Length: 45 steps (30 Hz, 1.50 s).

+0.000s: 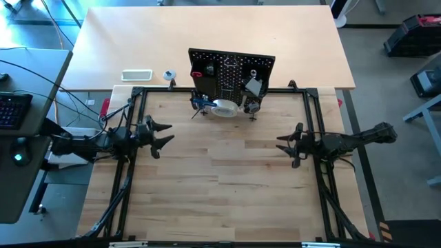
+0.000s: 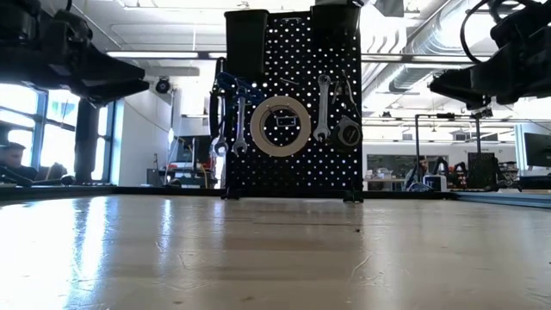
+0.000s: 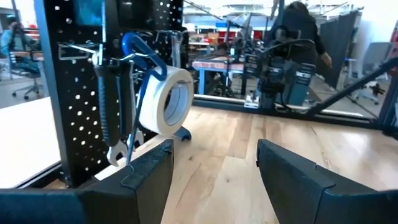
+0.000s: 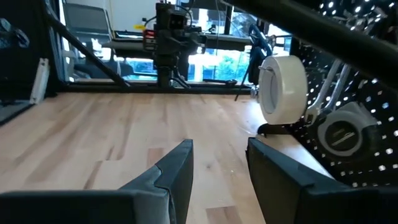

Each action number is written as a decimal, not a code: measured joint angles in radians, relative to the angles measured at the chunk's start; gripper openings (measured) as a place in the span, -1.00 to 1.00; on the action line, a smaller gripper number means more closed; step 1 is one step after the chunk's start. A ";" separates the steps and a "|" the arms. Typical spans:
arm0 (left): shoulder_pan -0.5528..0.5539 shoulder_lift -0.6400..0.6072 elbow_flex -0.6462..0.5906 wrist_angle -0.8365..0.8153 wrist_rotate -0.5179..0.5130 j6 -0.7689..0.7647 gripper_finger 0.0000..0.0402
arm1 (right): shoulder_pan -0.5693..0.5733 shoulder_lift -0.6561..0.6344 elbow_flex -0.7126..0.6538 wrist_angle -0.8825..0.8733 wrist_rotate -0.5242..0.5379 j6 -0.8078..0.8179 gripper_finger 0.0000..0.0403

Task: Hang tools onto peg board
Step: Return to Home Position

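Tools: all seen hanging on the front of the peg board (image 2: 293,172), upright near the far edge of the table (image 1: 227,200). Tape roll (image 2: 280,126) on a hook in the middle, silver wrench (image 2: 322,108) just beside it, blue hex key (image 3: 148,50) on the other side. Probably light and stiff, every piece. Steel shanks likely slick, so best pinched across a handle or a flat, and the roll by its rim. Left gripper (image 1: 165,134) spread apart and holding nothing, hovering over the wood well short of the board. Right gripper (image 1: 282,142) likewise parted and empty, facing it from the opposite side. Hanging judged complete.
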 joint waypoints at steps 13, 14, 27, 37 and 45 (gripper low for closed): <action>-0.016 -0.001 0.000 0.001 -0.001 0.030 0.10 | -0.113 0.000 0.000 -0.001 -0.083 -0.008 -0.54; -0.016 -0.001 0.000 0.001 -0.001 0.030 0.10 | -0.121 0.000 0.000 -0.001 -0.085 -0.008 -0.55; -0.016 -0.001 0.000 0.001 -0.001 0.016 0.10 | -0.151 0.002 0.000 -0.001 -0.082 -0.008 -0.55; -0.016 -0.001 0.000 0.001 -0.001 0.029 0.10 | -0.151 0.002 -0.001 -0.001 -0.081 -0.008 -0.55; -0.016 -0.001 0.000 0.001 -0.001 0.029 0.10 | -0.151 0.002 -0.001 -0.001 -0.081 -0.008 -0.55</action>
